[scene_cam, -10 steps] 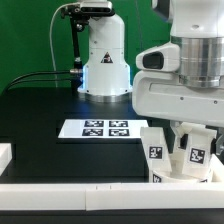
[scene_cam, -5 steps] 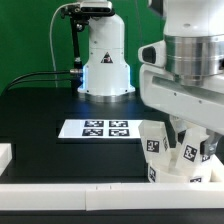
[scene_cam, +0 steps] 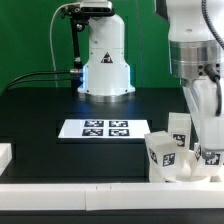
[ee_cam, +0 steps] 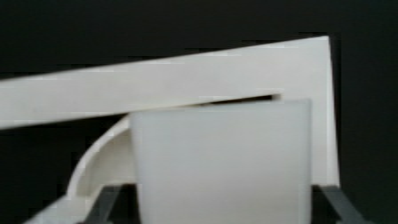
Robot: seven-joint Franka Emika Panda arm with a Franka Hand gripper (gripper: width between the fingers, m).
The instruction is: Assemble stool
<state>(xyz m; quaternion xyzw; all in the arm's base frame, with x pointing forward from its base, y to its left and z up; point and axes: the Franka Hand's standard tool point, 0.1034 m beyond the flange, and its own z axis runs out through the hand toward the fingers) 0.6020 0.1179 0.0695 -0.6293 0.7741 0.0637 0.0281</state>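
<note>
The stool (scene_cam: 183, 170) stands at the exterior view's lower right, seat down, with white tagged legs (scene_cam: 161, 155) sticking up from the round disc. My gripper (scene_cam: 207, 138) comes down from above among these legs. In the wrist view a broad white leg (ee_cam: 222, 150) fills the space between my two dark fingers (ee_cam: 114, 205), which press on both of its sides, so the gripper (ee_cam: 222, 208) is shut on that leg. The curved seat edge (ee_cam: 98, 165) shows beside it. The leg's lower end is hidden.
The marker board (scene_cam: 95, 128) lies flat on the black table at mid-scene. The arm's white base (scene_cam: 105, 62) stands behind it. A long white rail (scene_cam: 70, 190) runs along the front edge, also visible as a rail (ee_cam: 178, 85) beyond the held leg.
The hand has turned about its vertical axis, showing a narrower side now. The tagged legs have shifted round with it. The jaws stay closed on the leg.
</note>
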